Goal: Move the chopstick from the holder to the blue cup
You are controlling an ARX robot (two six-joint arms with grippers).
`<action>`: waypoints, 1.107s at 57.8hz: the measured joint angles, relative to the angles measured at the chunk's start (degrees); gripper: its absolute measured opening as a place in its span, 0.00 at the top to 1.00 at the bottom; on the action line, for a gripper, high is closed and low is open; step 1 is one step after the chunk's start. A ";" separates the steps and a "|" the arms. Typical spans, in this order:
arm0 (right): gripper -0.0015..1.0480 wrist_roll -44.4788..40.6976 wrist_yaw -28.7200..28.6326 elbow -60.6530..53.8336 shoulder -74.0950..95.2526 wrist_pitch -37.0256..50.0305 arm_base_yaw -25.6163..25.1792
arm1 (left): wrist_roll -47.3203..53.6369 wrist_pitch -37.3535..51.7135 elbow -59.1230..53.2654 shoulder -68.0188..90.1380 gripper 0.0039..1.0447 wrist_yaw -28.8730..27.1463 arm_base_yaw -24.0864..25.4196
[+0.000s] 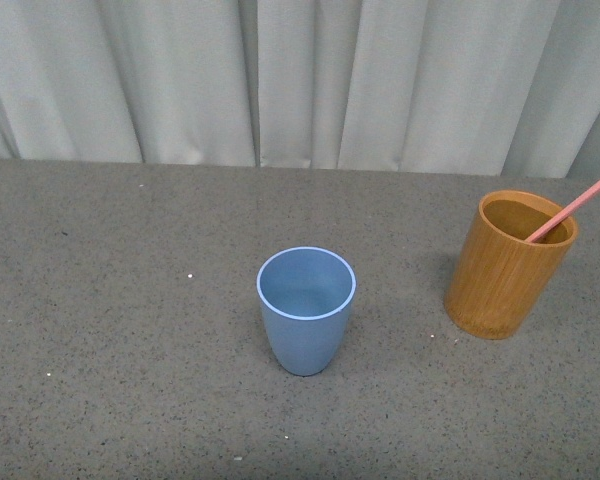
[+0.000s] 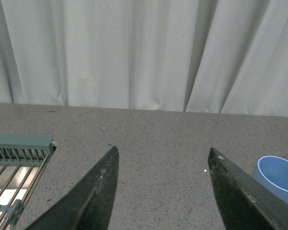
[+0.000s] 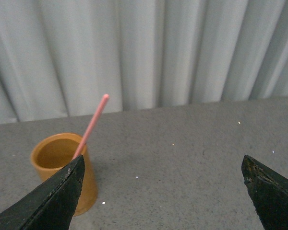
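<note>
The chopstick [image 1: 572, 207] is seen leaning inside the holder [image 1: 505, 275], at the table's [image 1: 130, 330] right side. The blue cup [image 1: 305, 320] stands upright, well apart. The left gripper [image 2: 163, 149] is half open and the right gripper [image 3: 162, 158] is released, jaws spread wide.

before me a grey speckled desk [image 1: 110, 330] runs back to pale pleated curtains [image 1: 280, 80]; i see a green slatted rack [image 2: 19, 143] on it.

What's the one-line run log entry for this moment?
stage: pre-grasp | pink-red chopstick: leaning in orange-brown wooden cylinder holder | light blue plastic cup: empty, upright | left fingers: half open | right fingers: open
</note>
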 joint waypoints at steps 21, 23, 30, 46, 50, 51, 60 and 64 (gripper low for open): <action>0.09 5.81 3.54 15.37 45.88 11.47 0.87 | 0.09 -0.04 0.00 0.00 0.06 0.00 0.00; 0.09 6.12 4.04 16.31 46.99 11.50 1.44 | 0.09 -0.04 0.00 0.00 0.06 0.00 0.00; 0.09 7.85 5.73 20.04 49.99 10.86 4.00 | 0.09 -0.04 0.00 0.00 0.06 0.00 0.00; 0.09 10.38 7.93 25.70 54.40 8.50 6.60 | 0.09 -0.04 0.00 0.00 0.06 0.00 0.00; 0.09 10.78 8.59 27.28 55.80 8.31 6.82 | 0.09 -0.04 0.00 0.00 0.06 0.00 0.00; 0.09 10.80 8.79 27.80 56.30 8.31 6.93 | 0.09 -0.04 0.00 0.00 0.06 0.00 0.00; 0.09 11.06 9.29 31.01 58.77 8.28 8.13 | 0.09 -0.04 0.00 0.00 0.06 0.00 0.00; 0.09 11.32 9.35 32.50 59.65 8.20 9.18 | 0.09 -0.04 0.00 0.00 0.06 0.00 0.00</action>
